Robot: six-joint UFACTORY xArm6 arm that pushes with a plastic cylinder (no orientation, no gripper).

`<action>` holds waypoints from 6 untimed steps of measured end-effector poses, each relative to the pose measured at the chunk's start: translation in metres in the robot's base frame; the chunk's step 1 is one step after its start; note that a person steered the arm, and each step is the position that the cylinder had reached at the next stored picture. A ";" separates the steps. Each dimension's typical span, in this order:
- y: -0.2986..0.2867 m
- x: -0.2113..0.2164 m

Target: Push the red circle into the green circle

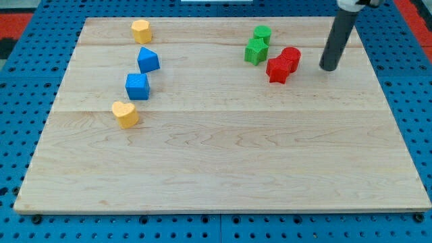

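The red circle (291, 57) sits at the view's upper right, touching a red star-like block (278, 69) on its lower left. The green circle (262, 34) lies up and to the left of it, touching a green star-like block (256, 51) just below it. My tip (329, 67) stands on the board to the right of the red circle, a short gap away from it and not touching it.
A yellow hexagon-like block (141, 30) is at the top left. A blue triangle-like block (148, 60) and a blue cube (137, 86) lie below it, then a yellow heart (125, 113). The wooden board (223, 162) ends near my tip on the right.
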State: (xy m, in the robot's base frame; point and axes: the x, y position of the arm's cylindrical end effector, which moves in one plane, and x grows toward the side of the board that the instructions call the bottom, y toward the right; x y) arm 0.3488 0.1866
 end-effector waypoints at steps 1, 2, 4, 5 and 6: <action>-0.067 -0.014; -0.107 -0.045; -0.100 -0.030; -0.065 0.000; -0.029 -0.020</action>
